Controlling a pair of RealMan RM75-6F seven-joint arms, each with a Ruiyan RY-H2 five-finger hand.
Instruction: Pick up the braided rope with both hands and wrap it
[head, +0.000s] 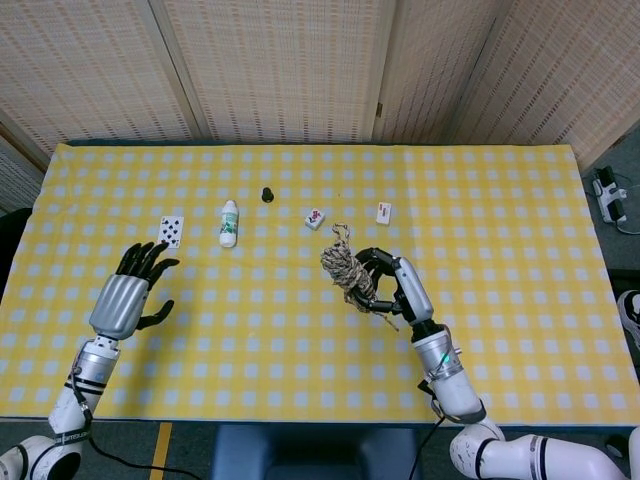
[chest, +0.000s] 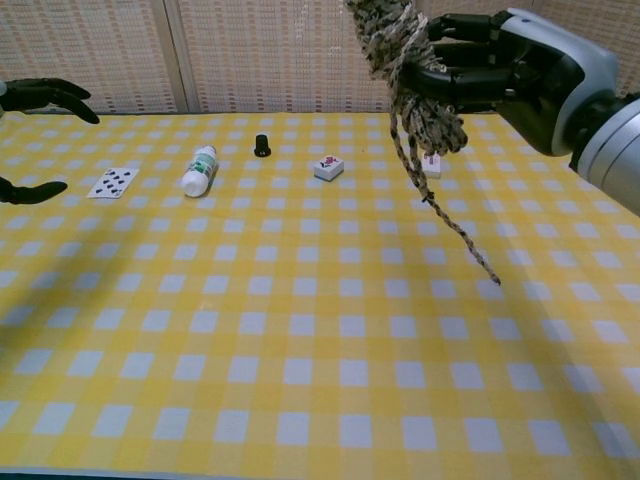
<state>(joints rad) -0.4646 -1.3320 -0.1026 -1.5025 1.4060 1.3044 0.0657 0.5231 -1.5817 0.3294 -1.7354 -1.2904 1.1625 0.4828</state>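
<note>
Woven screens back the yellow checked tabletop (head: 500, 200). Above its middle, the right hand (head: 395, 285) grips the bundled braided rope (head: 345, 268), one end dangling; the left hand (head: 128, 295) hovers spread, holding nothing, near the left edge.

The table (head: 500, 330) holds a row of small things near its far side. From left to right sit a playing card (head: 171, 231), a small bottle (head: 229, 222) lying down, a little knob (head: 267, 193) a bit farther back, a small tile (head: 315, 218) and another small tile (head: 384, 212). The left robot hand (head: 127, 299) is above the table's left part, in front of the card. The right robot hand (head: 395, 286) is in front of the tiles and holds the braided rope (head: 346, 268) up above the table.
</note>
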